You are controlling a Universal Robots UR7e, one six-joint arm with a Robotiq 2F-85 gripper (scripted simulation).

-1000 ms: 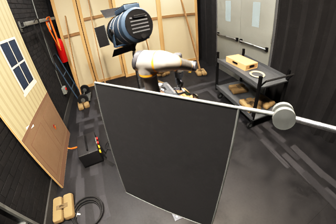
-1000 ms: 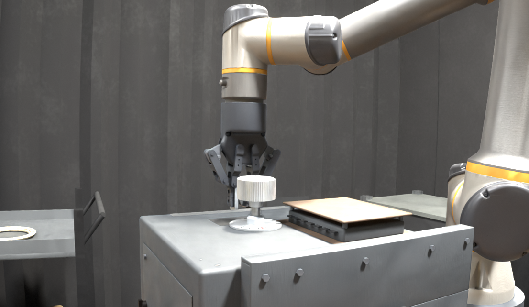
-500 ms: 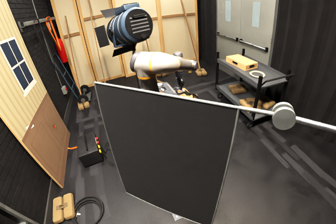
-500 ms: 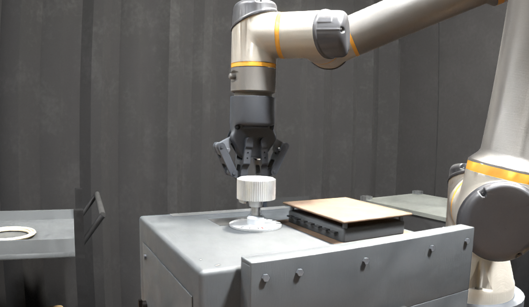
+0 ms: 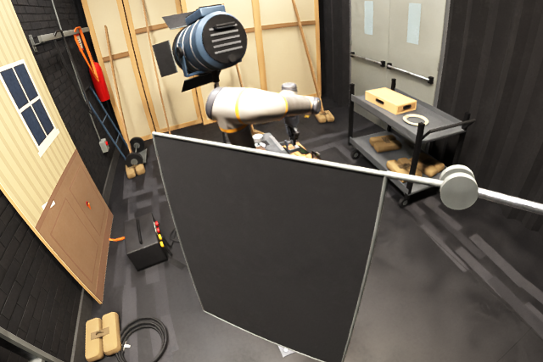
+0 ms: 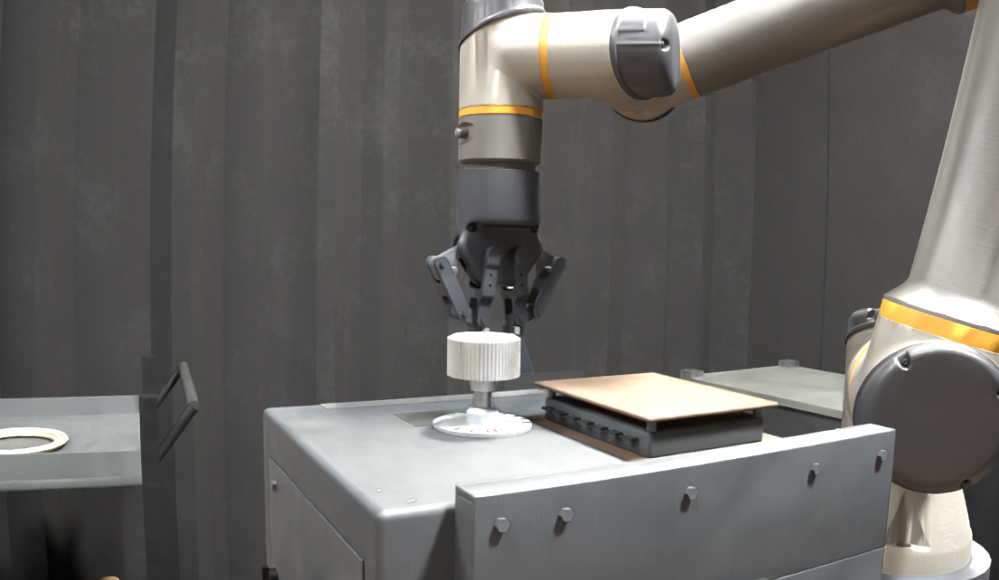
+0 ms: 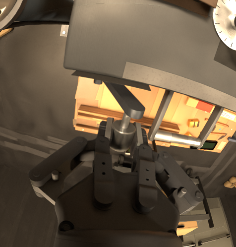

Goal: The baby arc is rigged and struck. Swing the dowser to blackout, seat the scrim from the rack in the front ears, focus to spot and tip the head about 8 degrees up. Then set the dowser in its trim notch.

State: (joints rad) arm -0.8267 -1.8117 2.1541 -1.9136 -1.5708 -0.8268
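Observation:
The dowser lever [image 7: 124, 98], a dark flat arm hinged under the edge of the grey lamp housing, ends in a steel knob [image 7: 122, 131], and my gripper [image 7: 123, 135] is closed around that knob just off the housing's far edge. Seen from the second side camera, the gripper [image 6: 497, 328] hangs straight down behind the white knurled focus knob [image 6: 483, 356], which stands on a marked dial [image 6: 481, 425]. To the right of the dial, a tan-topped plate rests on a dark slotted rack [image 6: 651, 418]. The lever and its knob are hidden from the side cameras.
The housing's rear edge [image 7: 178, 81] lies right beside the fingers, with two thin steel struts [image 7: 159, 114] below it. A large black flag [image 5: 272, 235] hides most of the bench. A cart [image 5: 405, 130] with a white ring [image 6: 16, 440] stands at the side.

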